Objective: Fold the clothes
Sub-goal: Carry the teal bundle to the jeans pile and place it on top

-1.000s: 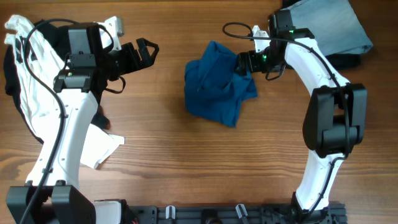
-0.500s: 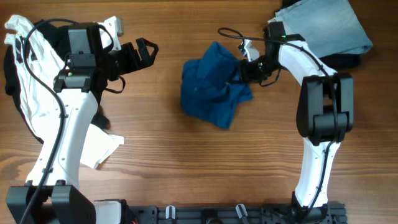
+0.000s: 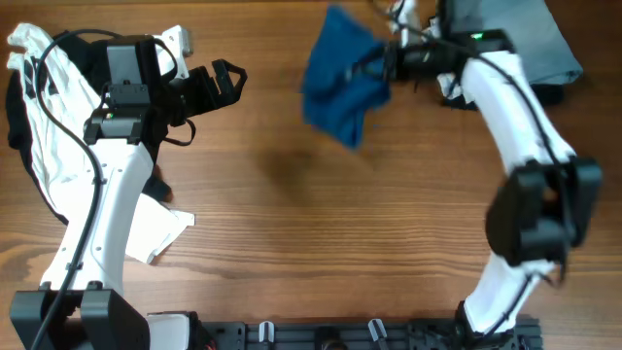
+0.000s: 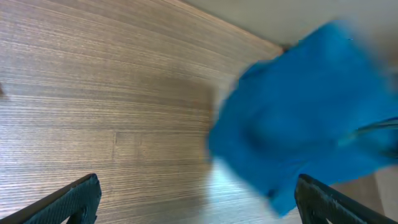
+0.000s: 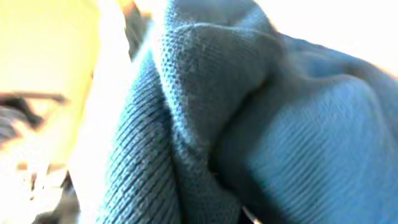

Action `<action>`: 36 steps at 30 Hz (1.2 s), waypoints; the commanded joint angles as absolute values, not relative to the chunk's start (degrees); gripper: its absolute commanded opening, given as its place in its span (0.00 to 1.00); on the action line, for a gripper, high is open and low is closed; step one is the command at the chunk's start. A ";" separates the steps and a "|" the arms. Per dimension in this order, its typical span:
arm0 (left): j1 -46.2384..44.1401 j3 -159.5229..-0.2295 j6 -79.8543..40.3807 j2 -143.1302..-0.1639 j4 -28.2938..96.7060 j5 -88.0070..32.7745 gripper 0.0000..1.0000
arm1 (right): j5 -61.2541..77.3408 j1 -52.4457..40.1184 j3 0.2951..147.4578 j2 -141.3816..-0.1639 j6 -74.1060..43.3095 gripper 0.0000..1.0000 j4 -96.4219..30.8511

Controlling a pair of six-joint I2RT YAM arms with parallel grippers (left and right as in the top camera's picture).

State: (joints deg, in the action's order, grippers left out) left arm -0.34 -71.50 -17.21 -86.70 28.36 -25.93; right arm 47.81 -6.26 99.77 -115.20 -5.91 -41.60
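Observation:
The deep-blue shirt (image 3: 342, 80) hangs bunched up above the far middle of the table, its shadow on the wood below. My right gripper (image 3: 383, 66) is shut on the shirt's right edge and holds it up. Blue knit cloth (image 5: 205, 118) fills the right wrist view and hides the fingers. My left gripper (image 3: 229, 82) stands open at the left, a little way from the shirt and touching nothing. In the left wrist view the shirt (image 4: 305, 112) shows blurred ahead to the right, beyond the wide-apart fingertips (image 4: 78, 198).
A white garment (image 3: 49, 117) and a black one (image 3: 17, 112) lie under my left arm at the left edge. A white piece (image 3: 155, 231) lies nearer the front. A grey-blue garment (image 3: 515, 39) sits folded at the far right, over something black (image 3: 536, 95).
My right gripper shut on the blue shirt's edge and lifted it off the table toward the far side. The left arm has not moved.

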 commanded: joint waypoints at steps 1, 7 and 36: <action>-0.14 -71.26 -16.25 -87.13 28.38 -25.39 1.00 | 46.33 -4.10 102.50 -105.43 -18.83 0.04 -34.81; -0.14 -71.26 -16.23 -87.13 28.40 -25.36 1.00 | 44.47 4.71 102.50 -104.27 -29.78 0.04 -22.17; -0.14 -71.26 -16.93 -87.13 28.32 -23.49 1.00 | 37.04 26.39 102.28 -129.12 -33.01 0.54 -14.59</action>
